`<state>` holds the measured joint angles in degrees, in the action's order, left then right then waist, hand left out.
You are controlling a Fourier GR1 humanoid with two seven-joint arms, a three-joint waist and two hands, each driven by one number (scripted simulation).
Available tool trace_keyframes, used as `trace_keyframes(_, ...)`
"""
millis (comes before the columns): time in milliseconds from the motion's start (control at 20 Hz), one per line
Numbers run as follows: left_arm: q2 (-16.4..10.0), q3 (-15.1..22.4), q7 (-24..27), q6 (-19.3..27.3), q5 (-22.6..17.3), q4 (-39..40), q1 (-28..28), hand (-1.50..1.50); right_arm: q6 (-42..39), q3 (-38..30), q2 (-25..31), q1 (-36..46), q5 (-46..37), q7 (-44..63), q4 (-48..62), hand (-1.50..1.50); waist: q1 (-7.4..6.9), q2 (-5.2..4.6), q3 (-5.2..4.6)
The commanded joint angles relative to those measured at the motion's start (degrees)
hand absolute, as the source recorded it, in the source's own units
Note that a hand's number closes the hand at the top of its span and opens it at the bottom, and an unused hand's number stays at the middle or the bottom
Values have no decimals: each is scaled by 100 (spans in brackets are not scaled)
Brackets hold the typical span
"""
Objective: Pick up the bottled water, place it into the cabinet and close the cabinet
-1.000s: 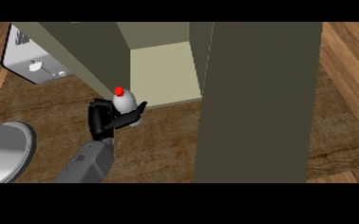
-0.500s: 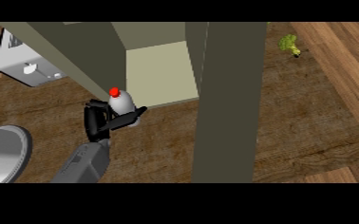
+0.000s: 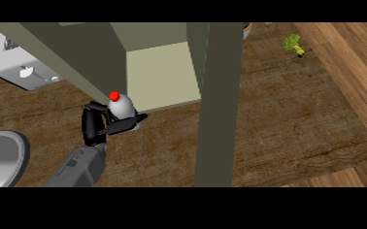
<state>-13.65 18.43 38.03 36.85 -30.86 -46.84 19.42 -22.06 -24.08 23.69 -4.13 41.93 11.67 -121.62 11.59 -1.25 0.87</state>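
My left robot hand [image 3: 97, 123], fingers curled round the upright bottled water [image 3: 122, 107], holds it at the cabinet [image 3: 161, 77] front lip, so I judge the compartment lies ahead, slightly right, beside the door [image 3: 215, 102].

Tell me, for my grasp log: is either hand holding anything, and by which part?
The left hand holds the bottled water, fingers curled round its lower body; the red cap shows above them. The right hand is not in view.
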Motion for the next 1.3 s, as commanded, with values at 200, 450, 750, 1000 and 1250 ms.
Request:
trace_keyframes(200, 545, 285, -157, -485, 68, -56, 1472, 150, -20, -32, 44, 53, -72, -18, 35, -150, 103, -38, -117)
trace_keyframes(450, 691, 198, -209, -451, -71, -161, 1701, 150, -5, 7, 47, 38, -63, 43, 17, -150, 27, 11, -112)
trace_keyframes(750, 944, 284, -37, -800, -168, -32, 1542, 150, -21, -84, 93, -58, -93, 69, -170, -150, -271, 60, -114)
trace_keyframes(1000, 1091, 272, -16, -1165, -328, -82, 1534, 150, -105, -120, 168, -153, -84, 125, -273, -150, -411, 94, -111)
trace_keyframes(1250, 1223, 258, 186, -1831, -542, -137, 1196, 150, -226, -106, 248, -342, -41, 254, -490, 150, -667, 130, -112)
